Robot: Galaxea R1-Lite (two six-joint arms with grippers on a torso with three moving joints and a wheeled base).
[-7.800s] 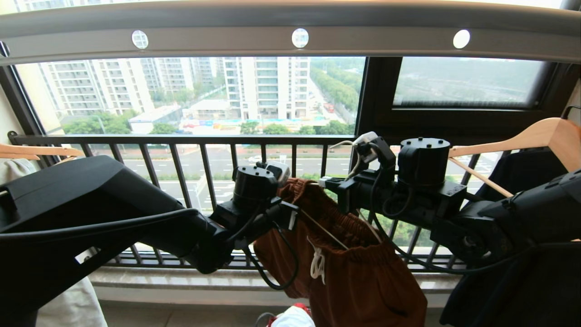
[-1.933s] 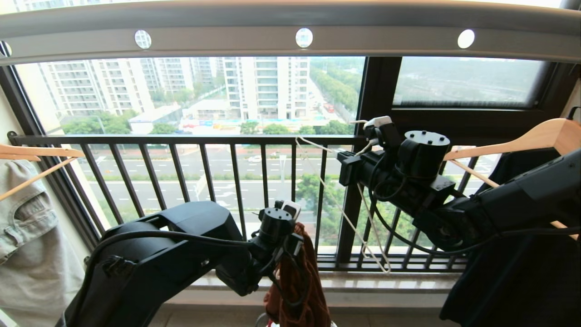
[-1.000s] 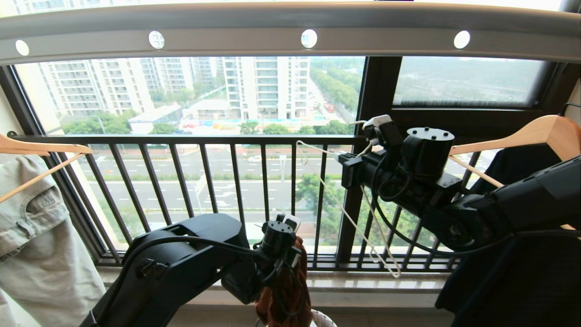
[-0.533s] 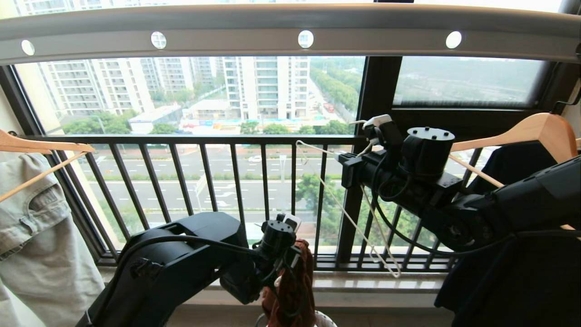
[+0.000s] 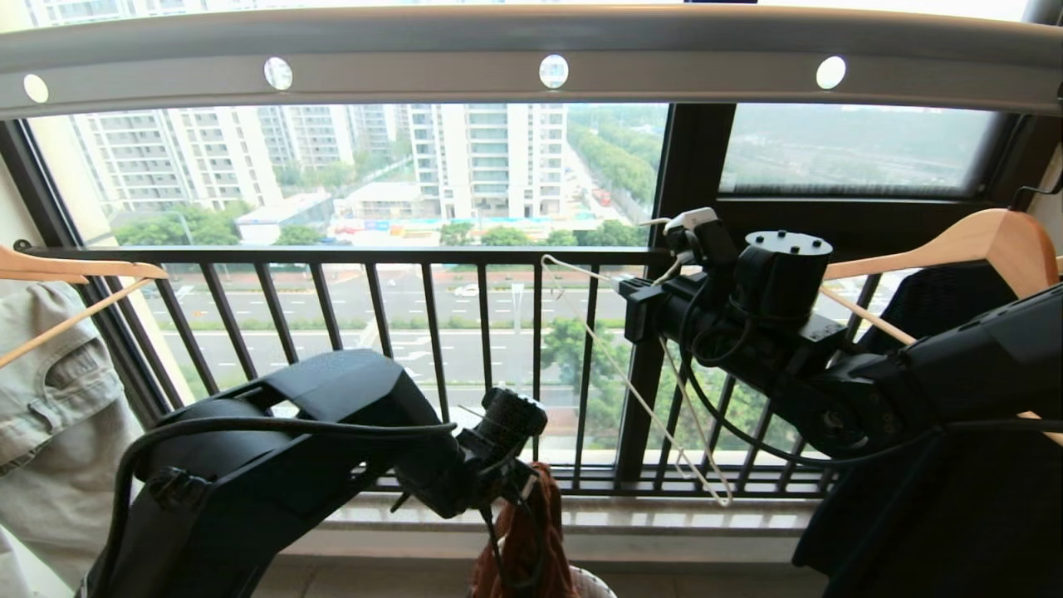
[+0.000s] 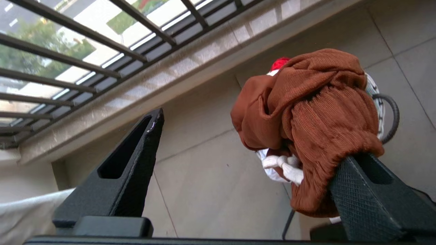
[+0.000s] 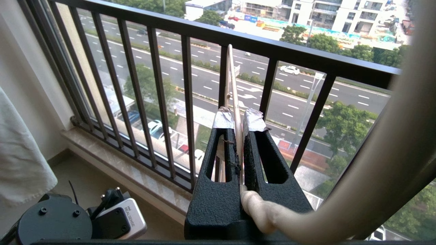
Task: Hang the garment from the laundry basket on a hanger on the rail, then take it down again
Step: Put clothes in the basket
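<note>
Rust-brown garment (image 6: 306,112) with white drawstring (image 6: 284,166), cream-white hanger (image 5: 656,415), silver-grey rail (image 5: 415,62)

- Between the left hand (image 6: 245,143) fingers you have open room; the garment (image 6: 306,115) lies on one finger only.
- Ahead, the balcony railing (image 5: 399,332) blocks you.
- The hanger (image 5: 639,390) in the right hand (image 7: 238,117) crosses the middle space.
- Overhead is the rail (image 5: 415,75).

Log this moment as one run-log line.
left gripper: open, shorts draped on one finger over basket | right gripper: shut on hanger, off rail
</note>
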